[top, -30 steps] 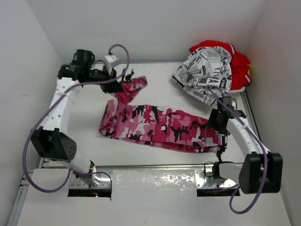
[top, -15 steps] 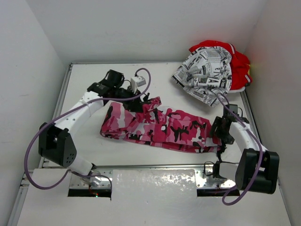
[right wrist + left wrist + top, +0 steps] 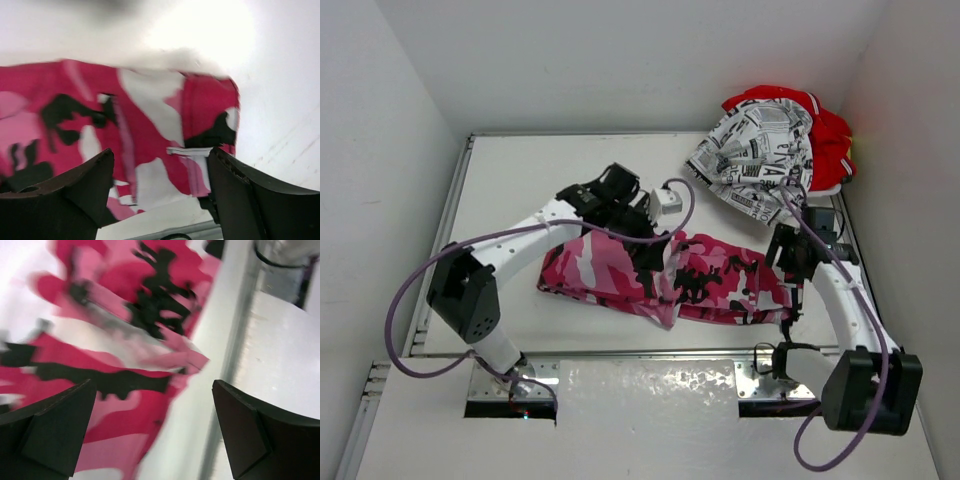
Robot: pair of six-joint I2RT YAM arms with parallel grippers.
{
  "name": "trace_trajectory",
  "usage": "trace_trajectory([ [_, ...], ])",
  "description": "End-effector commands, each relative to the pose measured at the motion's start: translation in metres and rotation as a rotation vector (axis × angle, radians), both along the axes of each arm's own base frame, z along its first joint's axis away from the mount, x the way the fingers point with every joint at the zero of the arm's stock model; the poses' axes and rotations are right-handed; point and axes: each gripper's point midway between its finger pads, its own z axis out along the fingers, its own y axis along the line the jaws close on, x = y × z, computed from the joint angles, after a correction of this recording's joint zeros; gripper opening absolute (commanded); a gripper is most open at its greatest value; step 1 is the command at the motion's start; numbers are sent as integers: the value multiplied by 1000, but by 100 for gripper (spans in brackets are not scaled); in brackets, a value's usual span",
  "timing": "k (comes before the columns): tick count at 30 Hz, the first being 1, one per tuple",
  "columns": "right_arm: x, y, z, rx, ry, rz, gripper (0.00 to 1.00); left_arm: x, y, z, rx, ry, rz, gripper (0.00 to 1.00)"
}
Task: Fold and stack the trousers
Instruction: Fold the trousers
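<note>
The camouflage trousers (image 3: 710,275) lie across the middle of the table, their left part doubled over to the right. My left gripper (image 3: 648,232) hovers over that fold, open, with the cloth (image 3: 100,365) loose below its fingers (image 3: 50,432) and nothing held. My right gripper (image 3: 786,262) stands open above the trousers' right end (image 3: 165,130), apart from it. The newsprint trousers (image 3: 755,160) lie crumpled on the red trousers (image 3: 832,140) at the back right.
White walls close the table in on the left, back and right. A metal rail (image 3: 650,352) runs along the front edge, with both arm bases in front of it. Purple cables (image 3: 395,310) loop beside each arm.
My left gripper carried the trouser leg end from the back left over to the right across the rest, then opened and let it go. The right gripper rose slightly off the right end.
</note>
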Motion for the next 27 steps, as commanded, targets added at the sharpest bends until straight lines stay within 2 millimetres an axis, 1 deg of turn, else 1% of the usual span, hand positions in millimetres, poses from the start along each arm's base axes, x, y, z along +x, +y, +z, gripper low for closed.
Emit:
trace_trajectory([
  [1,37,18,51,-35,-179,131,73,48,9,68,-34,-284,50,100],
  [2,41,39,57,-49,-194,216,73,57,18,81,-42,-313,91,100],
  [3,49,48,66,-54,-220,245,72,80,42,90,-44,-322,179,100],
  [4,51,71,69,-20,-235,303,72,89,60,94,-56,-296,246,100],
  [5,57,88,76,17,-271,344,70,108,96,90,-49,-263,349,100],
  [6,60,101,77,35,-279,379,66,115,115,85,-36,-241,405,100],
  [7,59,127,80,58,-299,454,64,117,136,77,-10,-212,459,99],
  [8,64,145,86,77,-346,499,62,120,168,56,44,-178,537,95],
  [9,65,161,83,97,-348,542,60,118,182,46,71,-158,565,89],
  [10,59,191,85,138,-362,629,61,113,193,33,102,-133,579,81],
  [11,57,202,84,153,-350,653,63,105,208,11,134,-74,613,61],
  [12,52,213,79,173,-315,656,66,99,214,0,148,-40,619,52],
  [13,47,217,61,176,-233,649,67,96,220,-10,161,-14,632,46],
  [14,44,223,55,192,-208,657,68,88,230,-29,187,33,659,46],
  [15,36,235,49,220,-182,689,69,87,234,-40,201,56,672,51],
  [16,35,240,44,226,-174,693,70,85,238,-48,216,76,683,57],
  [17,30,241,35,231,-154,692,70,80,244,-60,244,98,705,72],
  [18,28,245,33,242,-153,695,70,79,246,-68,254,111,713,78],
  [19,25,243,28,231,-134,690,70,82,248,-74,261,104,728,82],
  [20,25,238,24,209,-115,677,70,78,254,-85,297,112,744,88],
  [22,22,229,21,169,-95,667,70,75,256,-100,321,141,740,91],
  [23,22,225,24,151,-112,663,71,75,257,-104,331,150,740,94],
  [25,23,215,28,109,-131,661,72,73,259,-116,351,172,729,94],
  [27,21,206,29,77,-124,655,72,70,255,-126,347,199,706,94],
])
